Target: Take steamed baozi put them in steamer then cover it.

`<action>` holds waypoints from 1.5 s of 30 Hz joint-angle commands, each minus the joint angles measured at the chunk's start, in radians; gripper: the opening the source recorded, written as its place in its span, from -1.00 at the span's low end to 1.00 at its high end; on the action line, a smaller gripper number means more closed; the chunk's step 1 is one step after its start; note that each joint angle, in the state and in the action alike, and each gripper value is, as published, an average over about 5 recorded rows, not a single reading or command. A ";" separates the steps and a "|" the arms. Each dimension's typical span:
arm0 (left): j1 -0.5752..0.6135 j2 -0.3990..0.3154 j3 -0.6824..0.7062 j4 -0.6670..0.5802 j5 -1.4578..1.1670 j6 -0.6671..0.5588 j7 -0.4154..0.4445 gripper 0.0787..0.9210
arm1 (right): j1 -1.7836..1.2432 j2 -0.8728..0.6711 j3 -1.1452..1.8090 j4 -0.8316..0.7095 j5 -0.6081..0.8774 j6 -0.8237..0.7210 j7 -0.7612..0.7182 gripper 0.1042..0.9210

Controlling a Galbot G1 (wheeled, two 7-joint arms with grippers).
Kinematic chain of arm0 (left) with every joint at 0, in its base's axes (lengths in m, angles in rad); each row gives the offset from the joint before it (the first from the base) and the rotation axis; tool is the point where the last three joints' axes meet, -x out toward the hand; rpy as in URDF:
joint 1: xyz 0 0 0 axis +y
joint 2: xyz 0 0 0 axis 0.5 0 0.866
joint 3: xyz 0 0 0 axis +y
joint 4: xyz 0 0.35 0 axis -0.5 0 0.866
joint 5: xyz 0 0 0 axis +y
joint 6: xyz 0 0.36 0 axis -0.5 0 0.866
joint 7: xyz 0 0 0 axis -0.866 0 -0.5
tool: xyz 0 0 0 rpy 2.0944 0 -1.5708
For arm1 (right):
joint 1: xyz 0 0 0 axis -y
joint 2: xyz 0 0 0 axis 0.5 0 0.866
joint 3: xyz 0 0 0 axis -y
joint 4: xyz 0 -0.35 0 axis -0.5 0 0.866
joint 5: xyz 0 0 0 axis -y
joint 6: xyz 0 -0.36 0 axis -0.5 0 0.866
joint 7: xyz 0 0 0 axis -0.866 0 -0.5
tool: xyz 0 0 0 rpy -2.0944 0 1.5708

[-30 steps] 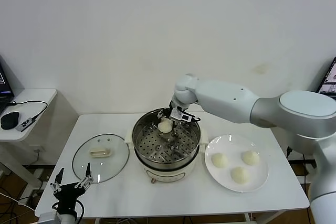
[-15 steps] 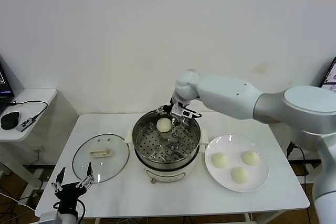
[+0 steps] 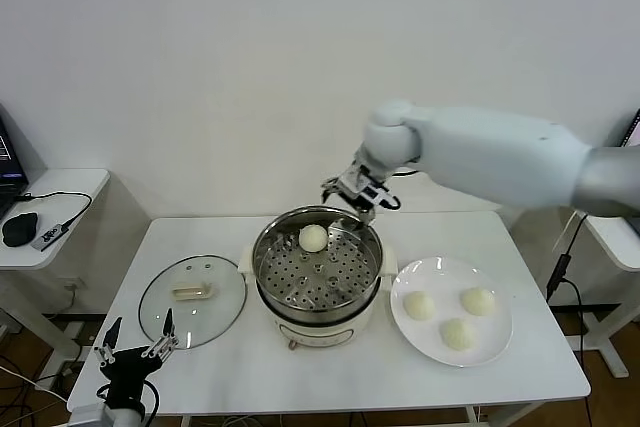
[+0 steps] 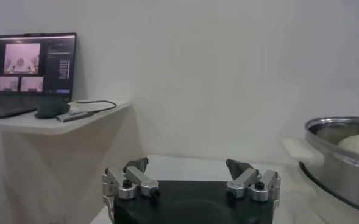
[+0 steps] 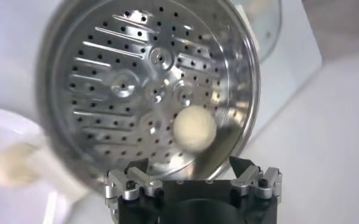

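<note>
One baozi (image 3: 313,238) lies on the perforated tray at the far side of the steel steamer (image 3: 268,269); it also shows in the right wrist view (image 5: 194,128). Three more baozi (image 3: 417,305) lie on the white plate (image 3: 499,338) to the steamer's right. My right gripper (image 3: 359,191) is open and empty, raised above the steamer's far right rim. The glass cover (image 3: 222,313) with its cream handle (image 3: 190,291) lies flat on the table left of the steamer. My left gripper (image 3: 133,349) is open and empty, parked well above the table's front left corner.
The white table (image 3: 330,372) ends close in front of the steamer and plate. A side desk (image 3: 60,187) with a mouse and cables stands to the left, with a laptop (image 4: 30,73) on it. A white wall is behind.
My right gripper let go of the baozi in the steamer, then rose and drew back to the right above the far rim. The left arm has not moved.
</note>
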 commanded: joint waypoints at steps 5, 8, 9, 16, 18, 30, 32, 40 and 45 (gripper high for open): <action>-0.001 0.003 0.011 0.002 0.008 0.002 0.005 0.77 | 0.031 -0.393 -0.040 0.221 0.040 -0.183 -0.044 0.76; -0.006 0.003 0.019 0.015 0.014 0.001 0.005 0.77 | -0.035 -0.450 -0.012 0.239 0.010 -0.185 -0.043 0.76; -0.007 0.003 0.020 0.017 0.015 0.001 0.004 0.77 | -0.061 -0.463 -0.004 0.240 -0.003 -0.185 -0.040 0.76; -0.007 0.007 0.013 0.013 0.019 0.000 0.003 0.77 | -0.228 -0.475 0.040 0.211 -0.085 -0.180 -0.018 0.76; -0.010 0.007 0.010 0.018 0.022 0.000 0.003 0.77 | -0.285 -0.464 0.065 0.194 -0.101 -0.181 -0.010 0.76; -0.018 0.003 0.008 0.032 0.041 -0.001 0.002 0.77 | -0.556 -0.316 0.236 0.065 -0.178 -0.188 0.042 0.76; -0.018 0.003 0.004 0.035 0.040 -0.002 0.003 0.77 | -0.580 -0.288 0.255 0.037 -0.191 -0.187 0.049 0.76; -0.015 -0.001 0.003 0.042 0.042 -0.003 0.003 0.77 | -0.643 -0.200 0.302 -0.061 -0.207 -0.183 0.067 0.76; -0.017 0.000 0.003 0.045 0.040 -0.002 0.004 0.77 | -0.674 -0.162 0.326 -0.111 -0.210 -0.178 0.077 0.76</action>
